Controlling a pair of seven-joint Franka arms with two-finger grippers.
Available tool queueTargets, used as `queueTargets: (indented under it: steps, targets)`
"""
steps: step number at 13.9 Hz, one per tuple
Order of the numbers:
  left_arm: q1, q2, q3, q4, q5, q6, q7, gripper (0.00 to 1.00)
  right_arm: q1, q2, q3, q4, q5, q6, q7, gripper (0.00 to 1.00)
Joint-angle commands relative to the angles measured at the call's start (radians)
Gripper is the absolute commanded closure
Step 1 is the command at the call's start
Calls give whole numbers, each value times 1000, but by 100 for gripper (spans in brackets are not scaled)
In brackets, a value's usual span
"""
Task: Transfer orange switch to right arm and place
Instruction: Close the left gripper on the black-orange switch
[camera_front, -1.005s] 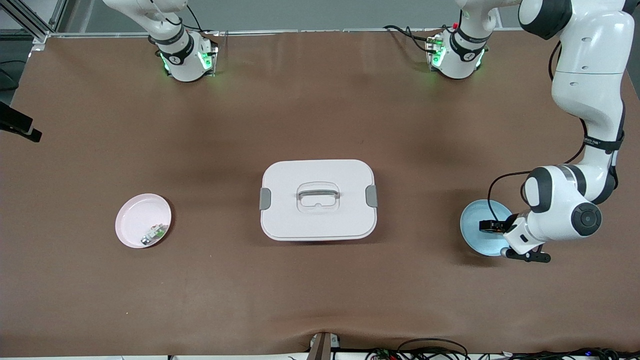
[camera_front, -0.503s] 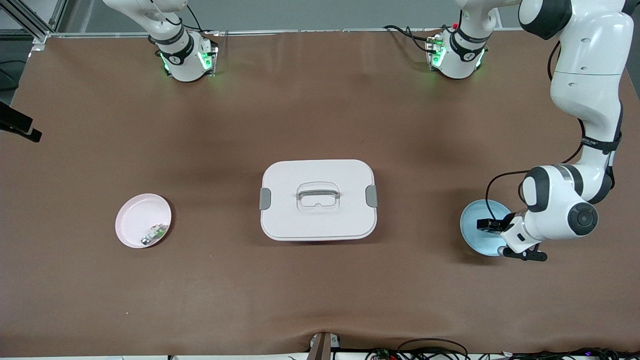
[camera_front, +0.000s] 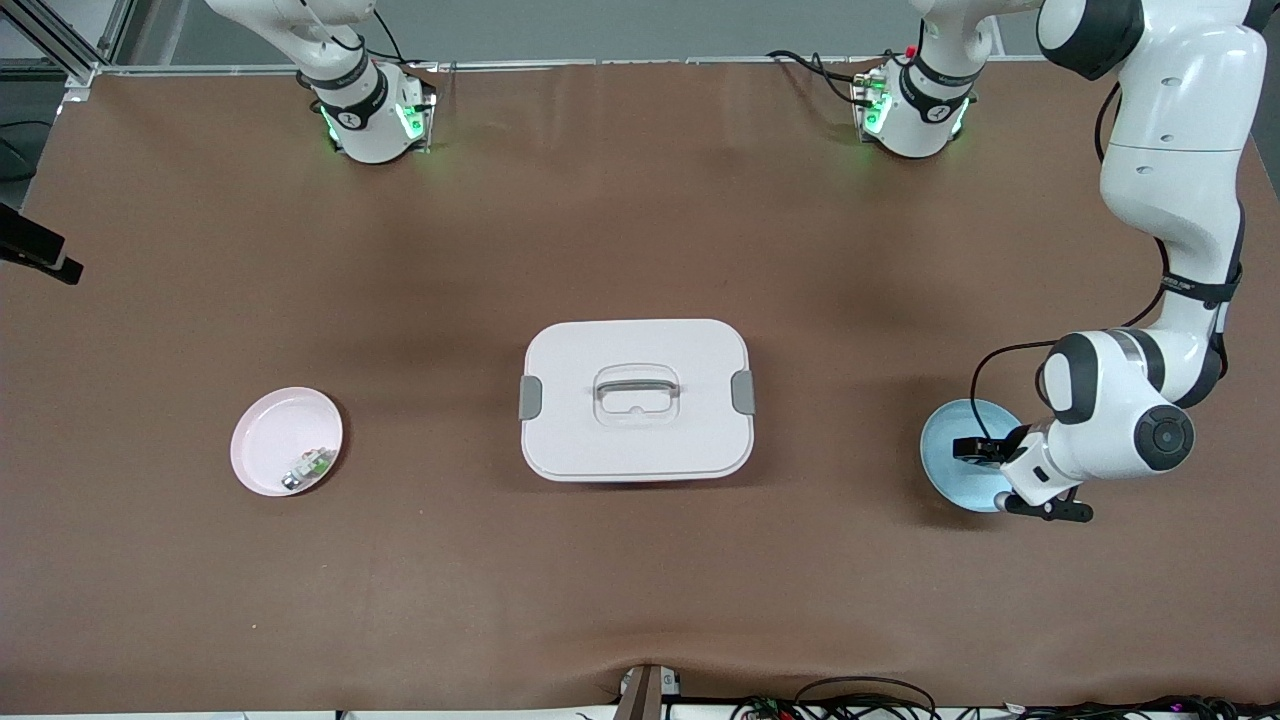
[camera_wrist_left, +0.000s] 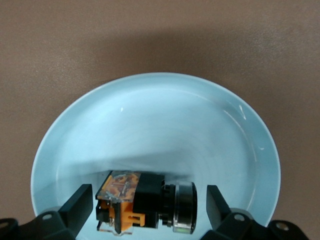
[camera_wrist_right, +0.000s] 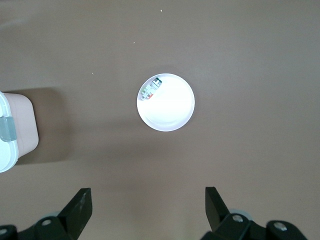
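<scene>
The orange switch (camera_wrist_left: 145, 205), a black cylinder with an orange block and a silver ring, lies on its side in the blue plate (camera_wrist_left: 165, 120). My left gripper (camera_wrist_left: 149, 200) is low over that plate and open. One finger stands at each end of the switch, and neither touches it. In the front view the left gripper (camera_front: 990, 470) covers part of the blue plate (camera_front: 950, 450) at the left arm's end of the table and hides the switch. My right gripper (camera_wrist_right: 148, 207) hangs open and empty high over the table, beside the pink plate (camera_wrist_right: 170, 107).
A white lidded box (camera_front: 636, 398) with a handle stands mid-table. The pink plate (camera_front: 275, 435) at the right arm's end holds a small green-white-silver part (camera_front: 310, 465). The right wrist view shows that part (camera_wrist_right: 151, 88) and a corner of the box (camera_wrist_right: 15, 130).
My left gripper has shifted slightly over the blue plate toward the box. Nothing else has moved.
</scene>
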Motion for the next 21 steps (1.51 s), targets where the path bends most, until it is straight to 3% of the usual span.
queueTargets:
  steps: [1,6,9,15,21]
  targets:
    - [17,5,-17,0,10,17,-4,2,-21,-2,14,-2,15,8,12,0]
    - [17,4,-17,0,7,19,-4,41,-19,-2,14,-2,15,8,10,0]
    - [17,0,-20,2,2,19,-6,54,-25,-2,14,-2,15,6,10,0]
    - [14,-22,-24,2,-8,5,-65,58,-26,-2,15,-2,15,6,12,0]
    - [0,-70,-20,5,-8,-69,-262,59,-22,-2,17,-2,15,5,12,0]
